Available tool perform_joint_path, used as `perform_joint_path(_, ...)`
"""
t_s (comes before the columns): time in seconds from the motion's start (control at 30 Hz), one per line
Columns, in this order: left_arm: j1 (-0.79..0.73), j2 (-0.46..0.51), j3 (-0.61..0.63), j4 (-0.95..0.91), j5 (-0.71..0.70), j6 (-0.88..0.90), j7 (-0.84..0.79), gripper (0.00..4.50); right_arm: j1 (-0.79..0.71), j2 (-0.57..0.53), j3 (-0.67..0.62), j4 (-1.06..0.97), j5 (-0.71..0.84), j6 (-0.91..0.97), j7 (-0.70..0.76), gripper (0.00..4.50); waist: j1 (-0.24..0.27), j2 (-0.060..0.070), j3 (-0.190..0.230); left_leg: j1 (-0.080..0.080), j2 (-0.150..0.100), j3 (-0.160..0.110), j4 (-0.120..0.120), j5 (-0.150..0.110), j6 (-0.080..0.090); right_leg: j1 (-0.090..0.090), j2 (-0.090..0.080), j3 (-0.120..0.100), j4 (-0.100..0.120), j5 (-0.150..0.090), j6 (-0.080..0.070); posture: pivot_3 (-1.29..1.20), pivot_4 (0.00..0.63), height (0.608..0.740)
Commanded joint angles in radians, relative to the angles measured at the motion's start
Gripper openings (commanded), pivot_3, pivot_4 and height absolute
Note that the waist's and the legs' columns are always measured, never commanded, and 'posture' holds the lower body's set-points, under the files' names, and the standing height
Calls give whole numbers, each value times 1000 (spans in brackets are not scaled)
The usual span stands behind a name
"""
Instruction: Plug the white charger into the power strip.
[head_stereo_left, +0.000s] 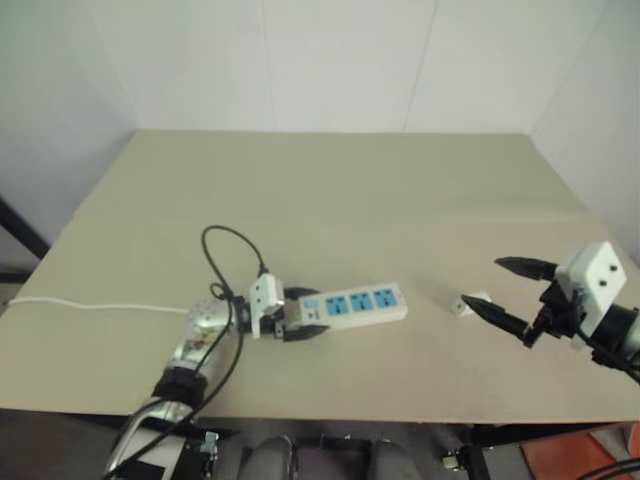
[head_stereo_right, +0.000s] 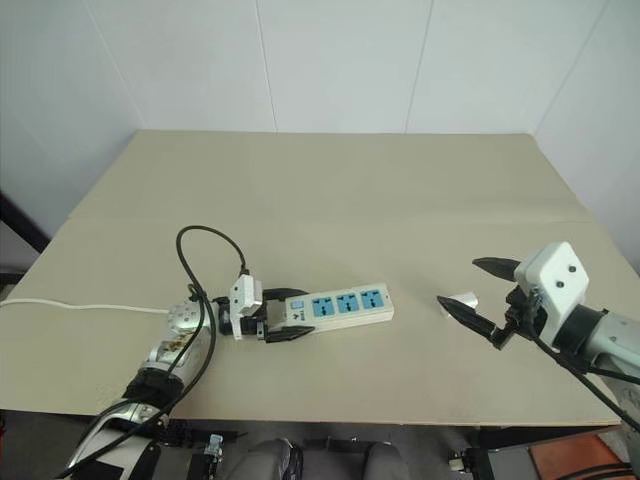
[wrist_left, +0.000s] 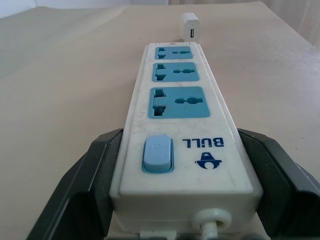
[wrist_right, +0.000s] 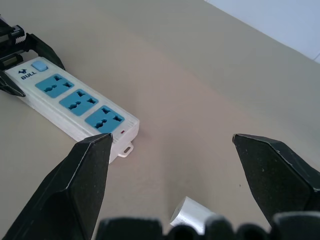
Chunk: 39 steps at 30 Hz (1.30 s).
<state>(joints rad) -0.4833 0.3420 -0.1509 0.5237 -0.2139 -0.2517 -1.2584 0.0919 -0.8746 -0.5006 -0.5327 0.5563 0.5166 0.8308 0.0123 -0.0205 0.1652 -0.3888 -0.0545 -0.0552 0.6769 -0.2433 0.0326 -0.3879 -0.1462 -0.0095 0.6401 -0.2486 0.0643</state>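
The table (head_stereo_left: 330, 190) carries everything near its front edge. The strip (head_stereo_left: 355, 304) lies flat there, about midway across, its switch end between the left gripper (head_stereo_left: 300, 318) fingers, which bracket both sides; whether they press it I cannot tell. If that hold is loose, the strip could slide when pushed. The charger (head_stereo_left: 468, 304) lies toward the right edge, apart from the strip, just below the wide-open, empty right gripper (head_stereo_left: 512, 292); a skewed pinch could knock it away.
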Motion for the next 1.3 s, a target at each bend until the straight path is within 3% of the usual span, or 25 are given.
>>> perform_joint_path(0.03,16,10,-18,48,15,11,-27,3268,-24,-19,-32,-15,19,2,0,4500,-1,0,0,0,0,0,0,0,0,0,0,0,0,0,0,0,150,740)
perform_joint_path(0.23,5,-1,-15,35,-7,24,-32,3268,-90,-44,-1,41,16,-2,16,4500,-2,1,-1,0,0,0,0,0,0,0,0,0,0,0,0,0,150,740)
perform_joint_path(0.37,-9,-16,-18,20,-21,41,-41,3268,-144,-128,43,151,-24,-39,108,4500,-2,1,-1,0,0,0,0,0,0,0,0,0,0,0,0,0,150,740)
perform_joint_path(0.5,-19,-21,-33,30,-10,43,-58,3268,-215,-278,167,312,-123,-163,296,4500,-1,1,-1,-1,0,0,0,0,0,0,0,-1,-1,0,0,0,150,740)
perform_joint_path(0.67,-45,-25,-55,66,20,14,-85,3268,-463,-396,431,537,-288,-352,542,4500,-5,2,-1,0,0,1,0,0,0,0,0,-1,-1,0,0,0,150,740)
perform_joint_path(0.9,-88,-43,-78,142,52,-61,-131,3268,-829,-263,711,797,-535,-534,661,4500,-5,2,0,-1,-1,0,0,0,0,0,0,-2,-2,0,0,0,150,740)
perform_joint_path(1.3,-99,-46,-83,173,67,-81,-142,3268,-929,-147,876,962,-726,-673,719,4500,-2,2,-1,-3,-2,0,1,0,0,-1,-1,-2,-4,1,1,0,150,740)
